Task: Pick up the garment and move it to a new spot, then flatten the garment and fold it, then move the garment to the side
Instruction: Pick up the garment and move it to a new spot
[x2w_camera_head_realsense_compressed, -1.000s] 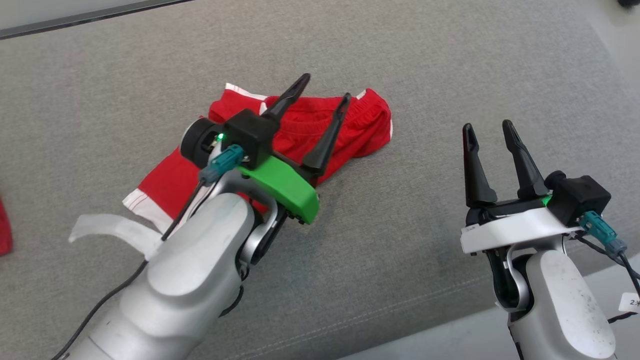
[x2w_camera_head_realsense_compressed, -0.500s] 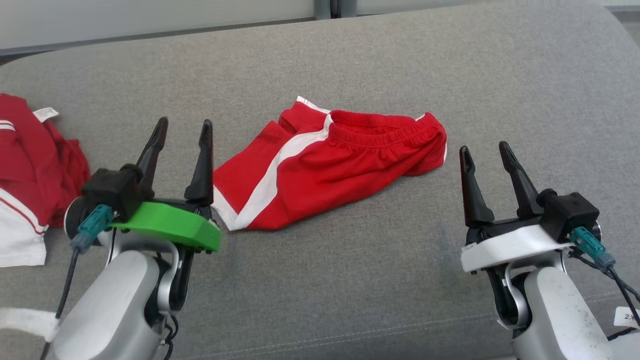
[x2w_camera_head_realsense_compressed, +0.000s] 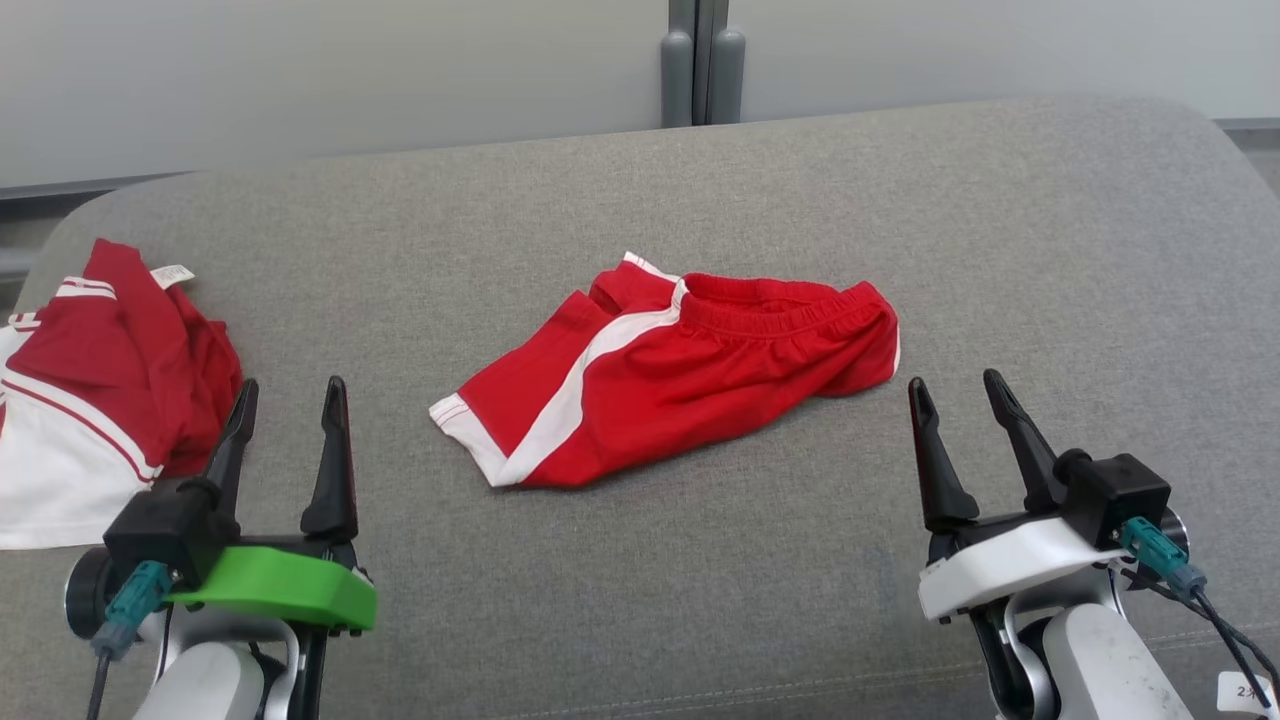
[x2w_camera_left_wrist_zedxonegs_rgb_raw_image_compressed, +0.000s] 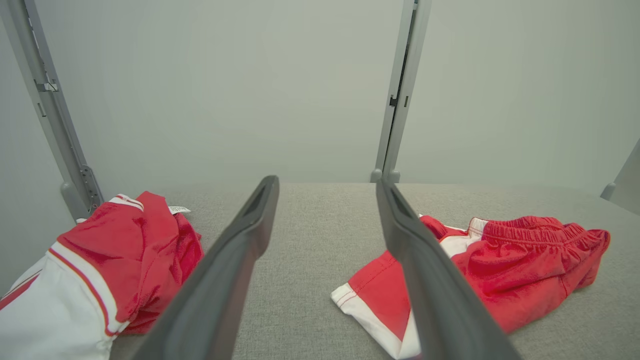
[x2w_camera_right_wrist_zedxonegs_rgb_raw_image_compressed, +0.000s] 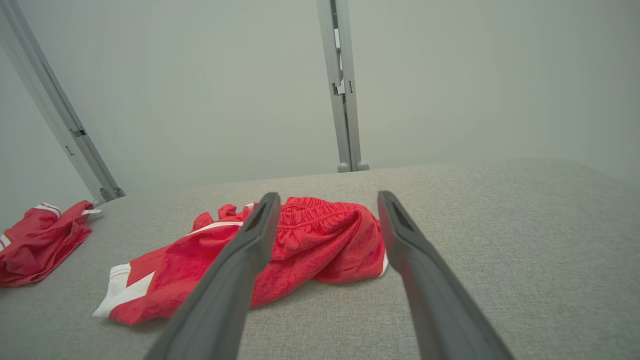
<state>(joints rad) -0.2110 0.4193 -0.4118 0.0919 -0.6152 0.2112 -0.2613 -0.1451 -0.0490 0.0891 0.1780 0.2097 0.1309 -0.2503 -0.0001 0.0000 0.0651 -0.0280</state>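
Item: red shorts (x2w_camera_head_realsense_compressed: 680, 380), released, lying crumpled. My left hand (x2w_camera_head_realsense_compressed: 291, 385): pulled back, empty, fingers apart. My right hand (x2w_camera_head_realsense_compressed: 952, 380): spread, empty. Flattening next.

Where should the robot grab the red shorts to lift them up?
Probably the waistband of the red shorts. Its gathered elastic stands up in a thick ridge at the right end, so the open right gripper, sitting beside it, could come in from the right and pinch it.

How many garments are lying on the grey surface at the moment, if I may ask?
2: red shorts in the middle; a crumpled red-and-white garment at the far left.
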